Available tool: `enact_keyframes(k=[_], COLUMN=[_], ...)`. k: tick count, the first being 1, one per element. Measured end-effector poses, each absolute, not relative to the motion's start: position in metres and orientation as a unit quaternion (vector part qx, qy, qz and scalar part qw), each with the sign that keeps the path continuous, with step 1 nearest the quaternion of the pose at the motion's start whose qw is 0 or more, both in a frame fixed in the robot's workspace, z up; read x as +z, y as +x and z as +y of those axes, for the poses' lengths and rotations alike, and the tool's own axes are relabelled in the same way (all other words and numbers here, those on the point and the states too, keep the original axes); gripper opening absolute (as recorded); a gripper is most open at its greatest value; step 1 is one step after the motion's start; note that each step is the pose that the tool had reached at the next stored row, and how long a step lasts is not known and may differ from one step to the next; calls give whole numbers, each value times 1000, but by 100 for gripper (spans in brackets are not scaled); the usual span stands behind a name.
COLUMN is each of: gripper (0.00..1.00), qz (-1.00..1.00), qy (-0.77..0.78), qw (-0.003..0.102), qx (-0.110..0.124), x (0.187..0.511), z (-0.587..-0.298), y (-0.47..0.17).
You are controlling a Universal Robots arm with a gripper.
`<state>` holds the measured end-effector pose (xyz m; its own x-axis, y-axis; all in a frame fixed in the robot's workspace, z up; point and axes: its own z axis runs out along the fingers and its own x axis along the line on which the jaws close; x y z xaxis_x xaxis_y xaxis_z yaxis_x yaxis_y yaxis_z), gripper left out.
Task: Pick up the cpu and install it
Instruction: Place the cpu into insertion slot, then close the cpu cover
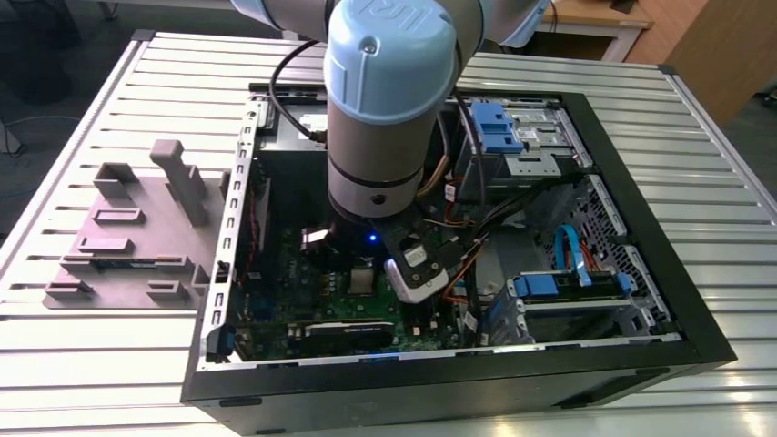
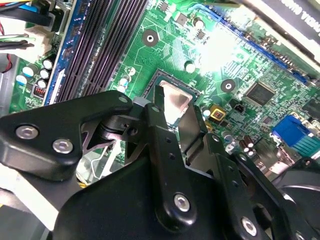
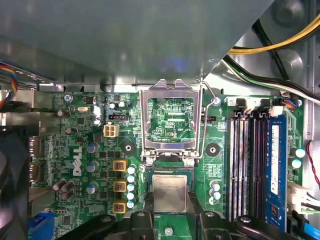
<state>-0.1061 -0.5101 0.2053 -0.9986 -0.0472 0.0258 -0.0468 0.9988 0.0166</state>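
The cpu (image 3: 169, 192) (image 2: 176, 102) is a small square chip with a shiny silver top. It lies level in or just over the black socket (image 3: 148, 176) on the green motherboard (image 3: 80, 150). My gripper (image 3: 170, 201) (image 2: 175, 109) straddles it, one black finger (image 2: 159, 112) beside each of two opposite edges, but it is not yet shut on the chip. The socket's metal bracket (image 3: 170, 90) is flipped up and open beside the chip. In the exterior view the cpu (image 1: 364, 280) shows as a small silver square below the arm's wrist (image 1: 378, 146).
The arm reaches into an open black computer case (image 1: 631, 337) on a slatted table (image 1: 109, 109). A mauve-grey tray (image 1: 122, 237) stands at the exterior view's left. Memory slots (image 3: 245, 165), capacitors (image 3: 131, 187), cables (image 3: 280, 45) and a black card (image 1: 346, 332) crowd the socket.
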Motion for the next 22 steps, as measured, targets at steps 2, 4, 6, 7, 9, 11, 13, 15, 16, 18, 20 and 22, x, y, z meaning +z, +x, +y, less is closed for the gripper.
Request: enact_keyframes(k=[2,4,6,7,9,11,13,15,16,18,20,22], gripper=[38,38,38,38,31,19,13,11,11,11,11,11], qz=[-1000,-1000,-1000,-1000,-1000,-1000,-1000,-1000,-1000,-1000,-1000,-1000], qy=[23,23,23,23,23,24,23,23,23,23,23,24], qw=[13,13,13,13,13,13,13,13,13,13,13,13], qx=[-8,-8,-8,-8,-8,-8,-8,-8,-8,-8,-8,-8], x=[205,206,206,206,206,206,206,206,206,209,212,212], z=[-510,-510,-510,-510,-510,-510,-510,-510,-510,-510,-510,-510], y=[-106,-106,-106,-106,-106,-106,-106,-106,-106,-106,-106,-106])
